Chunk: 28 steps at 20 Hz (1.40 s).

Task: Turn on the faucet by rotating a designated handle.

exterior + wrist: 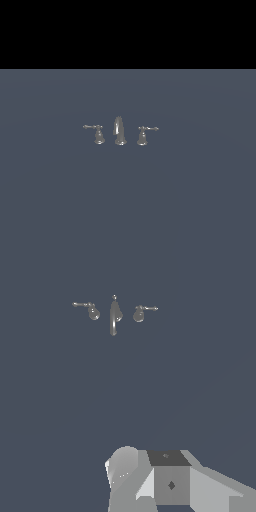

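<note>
The faucet [119,131] is a tiny grey-silver set standing on a flat slate-blue surface [128,200]; its arched spout rises in the middle. The handle [94,131] stands at the exterior view's left of the spout, its thin arm pointing leftward. The wrist view shows the faucet [114,315] and the handle [87,307] from above, far off. Only a grey blocky part of my gripper [170,481] appears at that picture's edge, well away from the faucet. Its fingers are hidden. No arm appears in the exterior view.
A mirror twin lever [146,132] stands at the exterior view's right of the spout, its arm pointing rightward; the twin lever [142,311] also appears in the wrist view. The slate-blue surface spreads out on all sides of the set.
</note>
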Each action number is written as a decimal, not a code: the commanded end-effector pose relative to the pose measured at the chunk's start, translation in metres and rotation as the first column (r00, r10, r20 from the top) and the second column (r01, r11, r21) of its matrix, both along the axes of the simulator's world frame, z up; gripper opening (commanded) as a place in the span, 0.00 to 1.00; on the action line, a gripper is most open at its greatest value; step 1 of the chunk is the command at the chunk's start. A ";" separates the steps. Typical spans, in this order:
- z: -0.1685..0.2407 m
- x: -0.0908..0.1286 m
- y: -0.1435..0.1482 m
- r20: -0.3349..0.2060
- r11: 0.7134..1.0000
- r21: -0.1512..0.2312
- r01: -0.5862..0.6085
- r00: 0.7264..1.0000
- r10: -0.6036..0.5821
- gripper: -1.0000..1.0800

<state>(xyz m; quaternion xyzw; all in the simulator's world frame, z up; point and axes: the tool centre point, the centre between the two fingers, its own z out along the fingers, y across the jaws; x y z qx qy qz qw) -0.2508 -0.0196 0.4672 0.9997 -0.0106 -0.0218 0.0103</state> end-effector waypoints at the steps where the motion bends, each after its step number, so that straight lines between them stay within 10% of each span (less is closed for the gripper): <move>1: 0.000 0.000 0.000 0.000 1.000 0.000 0.000 1.000 0.000 0.00; 15: 0.010 0.001 0.003 0.010 1.000 -0.003 0.017 1.000 -0.017 0.00; 28: -0.005 0.049 0.020 -0.021 0.985 0.098 0.140 0.990 -0.139 0.00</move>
